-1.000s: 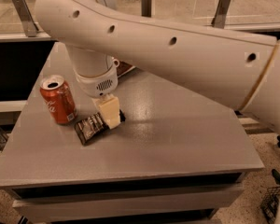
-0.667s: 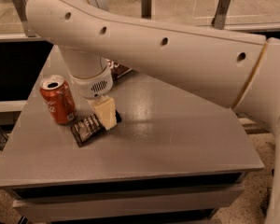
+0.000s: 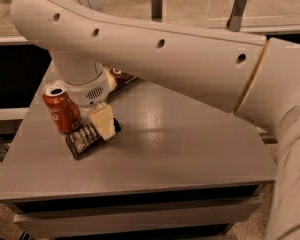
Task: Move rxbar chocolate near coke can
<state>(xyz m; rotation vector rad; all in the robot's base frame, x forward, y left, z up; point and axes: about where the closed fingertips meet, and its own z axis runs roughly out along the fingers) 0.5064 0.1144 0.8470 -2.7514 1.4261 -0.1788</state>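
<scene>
The rxbar chocolate (image 3: 81, 140) is a flat black bar with white stripes, low over the grey table (image 3: 190, 149), just right of and in front of the coke can (image 3: 61, 109). The can stands upright near the table's left edge. My gripper (image 3: 106, 129) comes down from the big white arm (image 3: 155, 49) and is shut on the bar's right end. Its cream finger (image 3: 103, 120) covers part of the wrapper. The bar's left end is almost touching the can's base.
A brown-and-cream chip bag (image 3: 121, 77) lies behind the arm at the table's back, mostly hidden. The table's left edge is close beside the can. The white arm spans the upper view and the right side.
My gripper and the rxbar chocolate have moved together to the left, closer to the coke can. The can has not moved.
</scene>
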